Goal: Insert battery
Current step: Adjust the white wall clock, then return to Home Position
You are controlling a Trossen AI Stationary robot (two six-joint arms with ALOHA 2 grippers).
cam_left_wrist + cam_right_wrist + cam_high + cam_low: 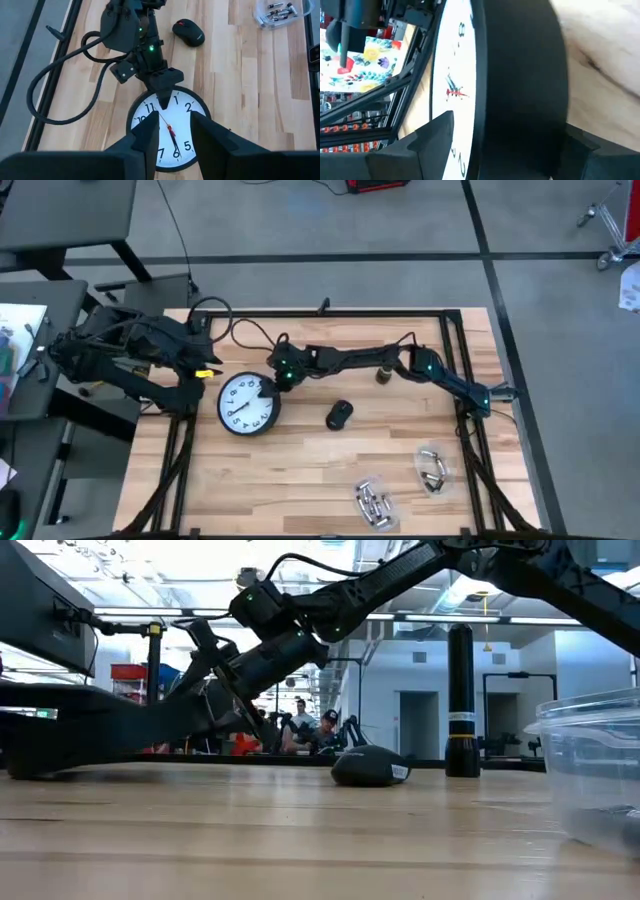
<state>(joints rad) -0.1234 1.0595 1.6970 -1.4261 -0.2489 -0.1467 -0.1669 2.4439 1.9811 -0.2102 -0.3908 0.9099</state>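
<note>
Right gripper (164,97) is clamped on the rim of the round white-faced wall clock with a black frame (247,404), one finger over the dial near the twelve and the other behind the thick black casing, as its own wrist view shows. The grip looks meant to steady or tip the clock so its back, where a battery would go, can be reached; whether the clock is already lifted off the wooden slatted worktop (300,470) cannot be told. Left gripper (172,137) hovers off to the left of the clock with its fingers spread apart and nothing between them, probably waiting to take part of the load. No battery is in either gripper; the loose silver cylindrical batteries (373,505) lie in a clear plastic tub well apart, near the worktop's front edge, and more sit in a second clear plastic tub (432,468) beside them. A black computer mouse (339,415) rests between the clock and the batteries, and could be in the way of a reach toward them. A dark upright cylinder (382,375) stands near the right arm.
</note>
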